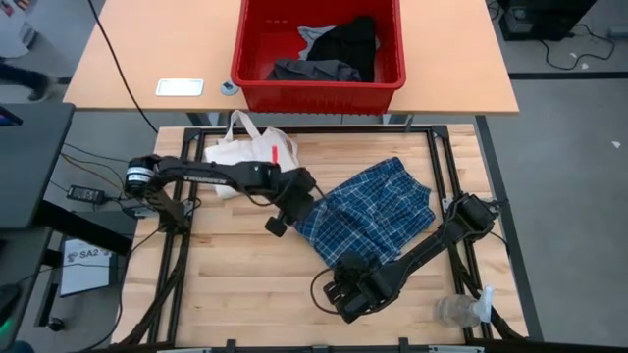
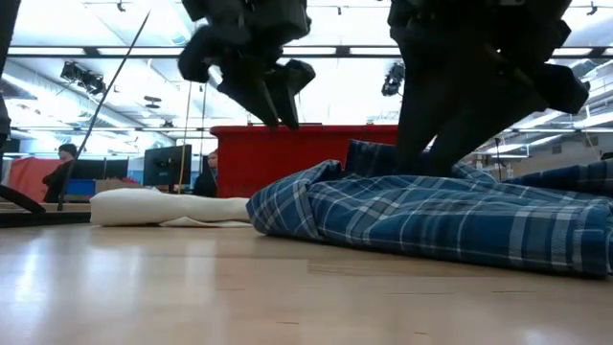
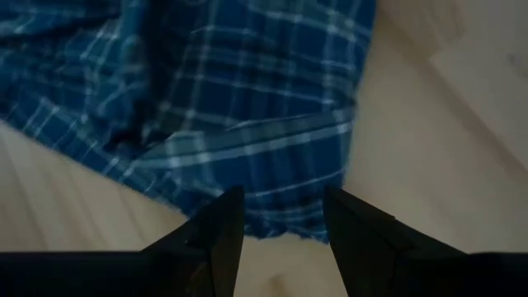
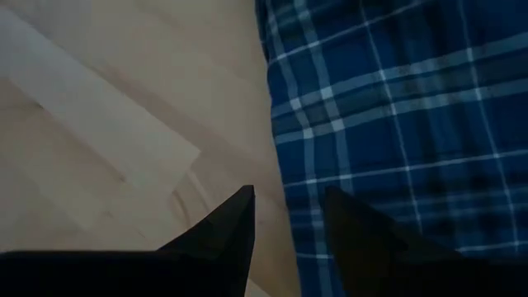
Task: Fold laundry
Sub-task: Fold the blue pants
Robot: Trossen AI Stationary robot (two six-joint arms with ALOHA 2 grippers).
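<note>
Plaid garment [image 1: 368,211] lay crumpled mid-table, unfolded. I had left gripper [image 3: 280,231] above its left edge, right gripper [image 4: 289,227] over near hem; both parted, empty, lined up for edge grabs. Remaining laundry [image 1: 334,51] sat in red bin [image 1: 257,90].

Blue-white plaid garment [image 1: 371,214] rumpled mid-table; dark garments [image 1: 339,51] in bin.

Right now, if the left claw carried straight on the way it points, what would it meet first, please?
Most likely the edge of the plaid garment: the open left claw points at its hem, apparently above it, though depth is unclear.
</note>
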